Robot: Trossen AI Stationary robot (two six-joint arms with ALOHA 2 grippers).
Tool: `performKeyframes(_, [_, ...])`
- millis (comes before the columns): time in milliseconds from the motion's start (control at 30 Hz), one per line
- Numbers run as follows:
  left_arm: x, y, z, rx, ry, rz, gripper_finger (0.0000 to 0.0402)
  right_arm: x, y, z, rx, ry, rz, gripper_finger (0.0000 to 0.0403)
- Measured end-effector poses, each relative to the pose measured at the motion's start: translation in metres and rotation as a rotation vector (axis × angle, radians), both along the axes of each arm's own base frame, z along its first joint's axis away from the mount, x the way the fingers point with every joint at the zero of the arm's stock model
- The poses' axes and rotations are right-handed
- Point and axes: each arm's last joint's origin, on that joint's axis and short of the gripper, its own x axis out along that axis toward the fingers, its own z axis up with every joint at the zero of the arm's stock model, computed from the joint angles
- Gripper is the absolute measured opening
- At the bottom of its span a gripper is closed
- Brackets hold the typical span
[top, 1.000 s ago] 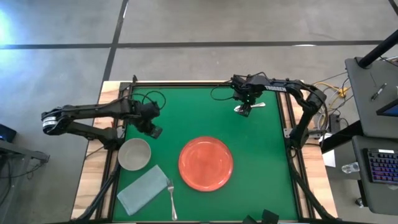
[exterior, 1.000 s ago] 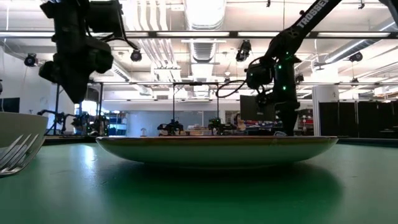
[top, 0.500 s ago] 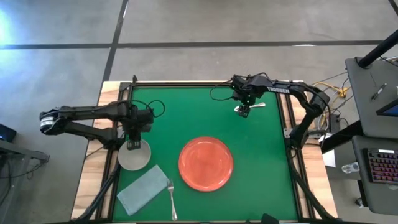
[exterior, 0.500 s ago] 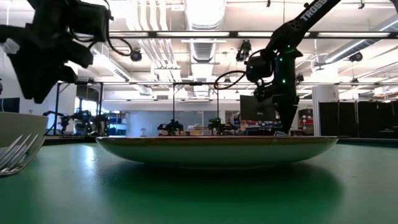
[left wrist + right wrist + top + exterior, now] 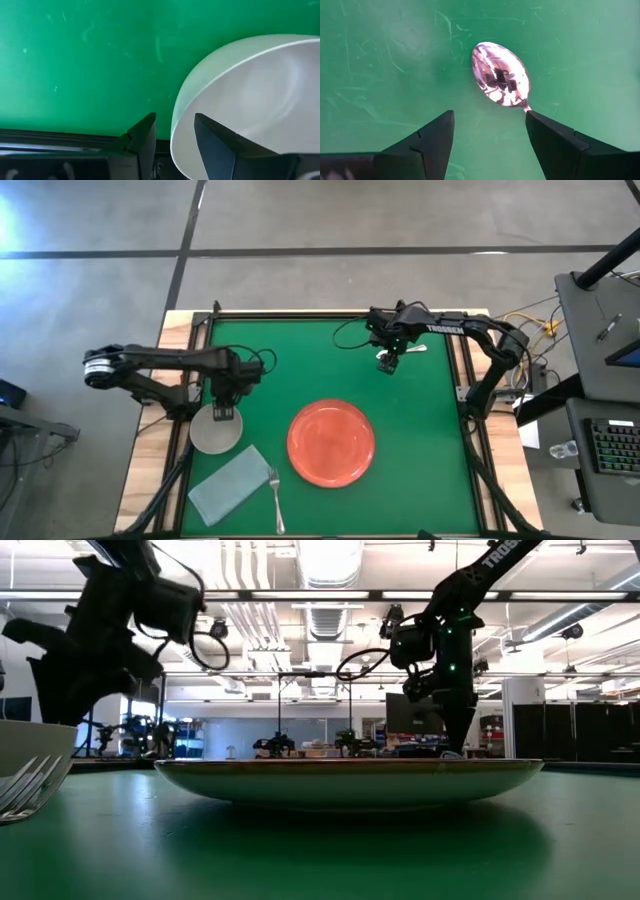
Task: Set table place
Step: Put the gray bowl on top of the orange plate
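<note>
The bowl (image 5: 216, 430) sits right under the left gripper (image 5: 224, 414), whose fingers (image 5: 145, 137) are apart, one on each side of the bowl's rim. The spoon (image 5: 501, 80) lies just ahead of the right gripper (image 5: 386, 362), and that gripper's fingers (image 5: 432, 140) are about half open above the table. The plate (image 5: 331, 443) is well away from both, on the table (image 5: 300, 370). The fork (image 5: 275, 498) lies by a napkin (image 5: 228, 484).

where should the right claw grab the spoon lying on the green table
Take the spoon by its thin handle, just behind the bowl, coming straight down from above. It lies flat on the table, and its bowl is broad and rounded, so fingers would slip there, while the narrow neck fits between them. The right claw hangs open above it, so closing across the handle seems likeliest to hold.
</note>
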Motion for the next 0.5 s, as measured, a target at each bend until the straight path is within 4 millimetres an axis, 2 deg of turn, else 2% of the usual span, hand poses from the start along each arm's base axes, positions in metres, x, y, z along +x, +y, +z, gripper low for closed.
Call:
performKeyframes(333, [0.014,0.003,-0.021,-0.028,0.079,-0.043,0.0120,0.000,0.000,0.000,0.001,0.003,-0.004,0.0240])
performKeyframes(500, [0.021,0.005,-0.030,-0.030,0.082,-0.038,0.0081,-0.001,0.001,0.000,0.007,0.012,-0.004,0.0239])
